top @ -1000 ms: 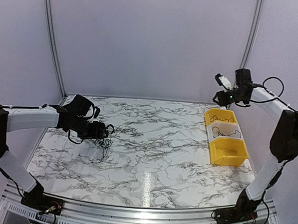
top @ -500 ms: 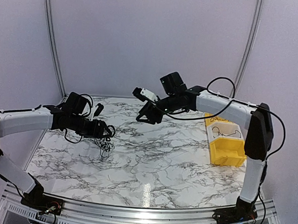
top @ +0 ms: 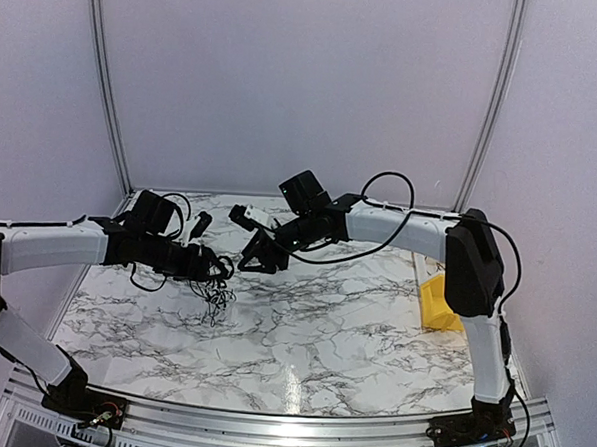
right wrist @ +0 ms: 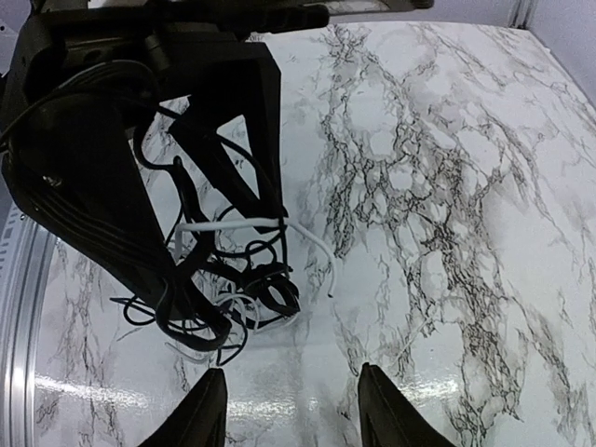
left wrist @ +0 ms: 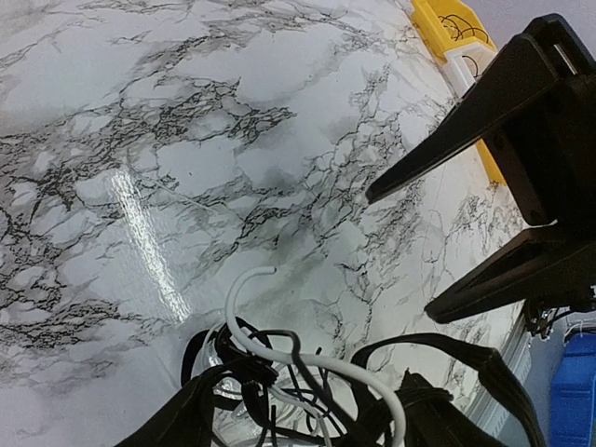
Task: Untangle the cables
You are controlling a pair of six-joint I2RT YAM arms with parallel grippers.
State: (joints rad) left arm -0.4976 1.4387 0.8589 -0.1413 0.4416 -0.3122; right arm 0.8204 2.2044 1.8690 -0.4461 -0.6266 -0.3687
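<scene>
The cables [top: 214, 291] are a small tangle of thin black wires with one white wire. They hang from my left gripper [top: 219, 267] just above the marble table, at the left. In the left wrist view the tangle [left wrist: 279, 358] fills the space between that gripper's fingers [left wrist: 326, 410]. My right gripper [top: 252, 258] is open and empty, close to the right of the bundle. In the right wrist view the cables [right wrist: 251, 270] lie just beyond its open fingertips [right wrist: 291, 400]. The white wire's loose end [right wrist: 331, 291] points toward it.
A yellow bin [top: 437, 301] with a few wires in it stands at the right edge, mostly hidden behind the right arm; it also shows in the left wrist view [left wrist: 447, 37]. Thick black arm cables [right wrist: 102, 223] loop beside the bundle. The table is white marble [top: 313, 324].
The right arm has swung from above the yellow bin at the far right across to the left, stopping beside the bundle. The left gripper and bundle have shifted slightly right.
</scene>
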